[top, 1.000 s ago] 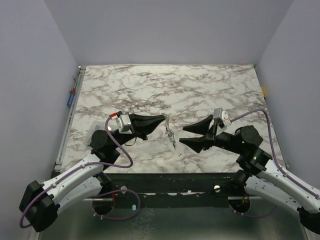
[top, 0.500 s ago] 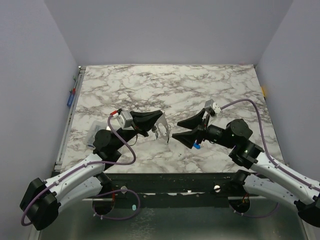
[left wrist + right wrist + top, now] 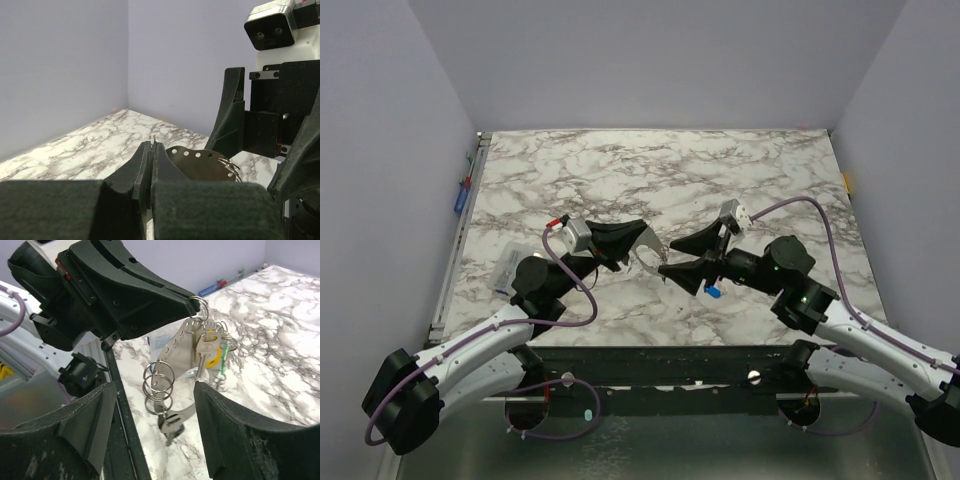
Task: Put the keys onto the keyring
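keyring [image 3: 184, 342]: one, pinched in left claw [image 3: 190, 297] | keys [image 3: 206, 346]: count unclear | right claw [image 3: 667, 257]: wide

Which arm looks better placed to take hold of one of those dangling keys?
Probably the right: the right gripper is open and pointed at the keys hanging just ahead of it. The left gripper is shut on the keyring, busy holding it up.

From above, the keys [image 3: 648, 260] are too small to tell apart or count.
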Controlling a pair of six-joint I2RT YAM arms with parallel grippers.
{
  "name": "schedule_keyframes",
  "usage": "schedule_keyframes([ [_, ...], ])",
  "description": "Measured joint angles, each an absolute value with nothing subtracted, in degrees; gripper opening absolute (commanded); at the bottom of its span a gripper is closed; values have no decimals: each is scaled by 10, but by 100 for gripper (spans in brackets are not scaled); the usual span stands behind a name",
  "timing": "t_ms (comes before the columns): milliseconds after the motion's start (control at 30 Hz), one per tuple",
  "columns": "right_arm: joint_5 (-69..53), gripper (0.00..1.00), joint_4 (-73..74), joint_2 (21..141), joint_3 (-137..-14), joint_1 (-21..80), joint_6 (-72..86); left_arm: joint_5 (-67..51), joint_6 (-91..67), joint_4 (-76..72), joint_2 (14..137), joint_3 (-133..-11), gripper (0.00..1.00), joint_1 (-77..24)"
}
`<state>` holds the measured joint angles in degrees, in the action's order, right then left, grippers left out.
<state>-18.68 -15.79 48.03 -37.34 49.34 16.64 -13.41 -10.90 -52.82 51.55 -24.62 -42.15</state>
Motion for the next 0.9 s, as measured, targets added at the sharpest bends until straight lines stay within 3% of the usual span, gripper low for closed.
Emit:
schedule_keyframes([
  [200, -170, 68, -165, 488, -373, 495, 134, -134, -109, -535, 516, -246, 0, -425],
  [467, -164, 53, -167, 503, -374, 496, 114, -134, -109, -537, 517, -243, 0, -425],
  [900, -157, 55, -168, 503, -374, 500, 103, -134, -109, -540, 519, -239, 0, -429],
])
